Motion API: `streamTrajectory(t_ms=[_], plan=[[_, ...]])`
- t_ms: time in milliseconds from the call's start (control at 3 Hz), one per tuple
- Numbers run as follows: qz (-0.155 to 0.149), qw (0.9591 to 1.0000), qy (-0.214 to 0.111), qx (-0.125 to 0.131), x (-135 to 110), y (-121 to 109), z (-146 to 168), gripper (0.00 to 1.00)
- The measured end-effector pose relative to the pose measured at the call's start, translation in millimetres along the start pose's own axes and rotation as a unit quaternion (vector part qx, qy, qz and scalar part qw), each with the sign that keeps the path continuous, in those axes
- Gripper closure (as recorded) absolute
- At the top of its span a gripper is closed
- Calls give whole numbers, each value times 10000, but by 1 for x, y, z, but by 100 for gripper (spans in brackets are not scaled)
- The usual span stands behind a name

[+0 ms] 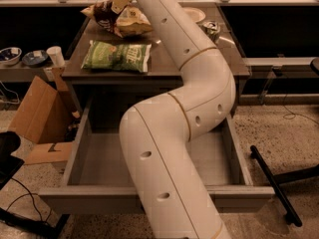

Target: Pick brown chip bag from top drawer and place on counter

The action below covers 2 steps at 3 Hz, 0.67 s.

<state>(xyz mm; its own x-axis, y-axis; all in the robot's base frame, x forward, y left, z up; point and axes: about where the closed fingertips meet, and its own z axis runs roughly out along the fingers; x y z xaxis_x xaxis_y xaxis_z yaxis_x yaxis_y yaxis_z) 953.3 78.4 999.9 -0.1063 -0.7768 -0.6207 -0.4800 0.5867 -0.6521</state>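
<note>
Gripper sits at the far left corner of the tabletop, directly over the brown chip bag. It is open and free of the bag. The bag is out of the top drawer and lies crumpled at that corner, one pale yellow end toward the arm.

Risks, as judged:
- The bag is close to the tabletop's left and far edges. A nudge as the arm leaves could tip it off the side.
- Crinkly foil could catch on the gripper and drag.
- The green chip bag lies just in front, and the can and the plate are beside the arm. A wide swing could sweep them.
- The drawer stands fully open around the arm's elbow, so a low retreat may strike its wall.

Surface: glossy brown, flat. Room: speckled floor, cardboard box left of the cabinet, paper cup on a side shelf.
</note>
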Motion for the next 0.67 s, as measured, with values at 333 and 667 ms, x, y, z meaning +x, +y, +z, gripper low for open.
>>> streamTrajectory(t_ms=[333,667], plan=[[-209,9995,242,77,9,-36,-49,0],[-264,9962,784,266,28,-69,-96,0]])
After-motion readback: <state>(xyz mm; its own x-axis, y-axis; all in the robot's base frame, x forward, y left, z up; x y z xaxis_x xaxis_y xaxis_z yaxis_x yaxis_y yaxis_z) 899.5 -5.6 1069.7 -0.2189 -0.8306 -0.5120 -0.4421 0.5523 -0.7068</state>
